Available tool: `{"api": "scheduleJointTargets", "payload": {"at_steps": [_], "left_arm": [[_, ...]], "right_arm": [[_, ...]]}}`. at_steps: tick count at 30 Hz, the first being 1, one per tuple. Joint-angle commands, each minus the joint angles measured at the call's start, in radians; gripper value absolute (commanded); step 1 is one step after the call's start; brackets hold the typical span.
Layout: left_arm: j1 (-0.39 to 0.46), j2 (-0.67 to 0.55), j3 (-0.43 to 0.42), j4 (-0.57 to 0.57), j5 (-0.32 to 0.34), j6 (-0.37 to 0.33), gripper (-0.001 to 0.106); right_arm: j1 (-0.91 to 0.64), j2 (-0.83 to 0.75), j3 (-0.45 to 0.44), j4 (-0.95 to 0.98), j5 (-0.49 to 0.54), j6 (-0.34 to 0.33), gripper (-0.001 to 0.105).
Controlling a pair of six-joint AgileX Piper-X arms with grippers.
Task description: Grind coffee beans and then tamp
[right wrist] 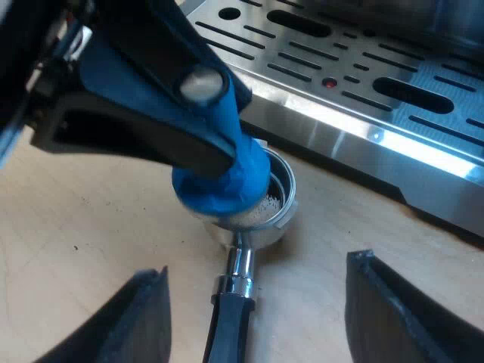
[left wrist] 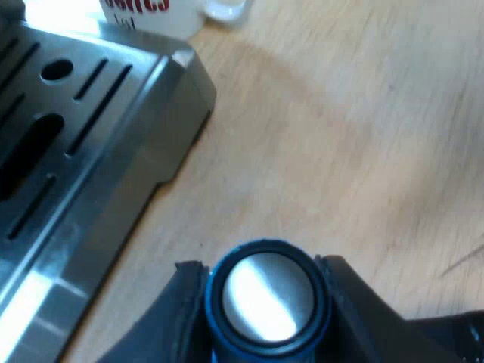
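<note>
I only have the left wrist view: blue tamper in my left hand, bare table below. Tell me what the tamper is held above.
Observer: In the right wrist view the tamper is held foot down above the basket of the metal holder, which lies on the table beside the machine's drip tray.
Operator: Report what is in the basket.
Observer: Pale specks, probably grounds, show in the uncovered part of the basket next to the tamper's foot.
Operator: Give me the right hand.
Observer: The right hand is open, one finger on each side of the holder's dark handle, touching neither it nor the basket.
</note>
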Motion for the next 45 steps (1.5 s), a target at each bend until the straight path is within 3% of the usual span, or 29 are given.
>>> {"api": "scheduleJointTargets", "payload": {"at_steps": [1,11,15,45], "left_arm": [[-0.006,0.008,-0.012,-0.026,-0.007,0.008,0.006],[-0.006,0.046,-0.012,-0.055,-0.012,0.015,0.006],[-0.006,0.046,-0.012,-0.055,-0.047,0.047,0.006],[-0.006,0.057,-0.012,-0.07,-0.045,0.052,0.006]], "right_arm": [[-0.003,-0.007,-0.002,-0.006,0.004,-0.005,0.054],[-0.003,-0.007,-0.002,-0.006,0.004,-0.005,0.054],[-0.003,-0.007,-0.002,-0.006,0.004,-0.005,0.054],[-0.003,-0.007,-0.002,-0.006,0.004,0.001,0.054]]}}
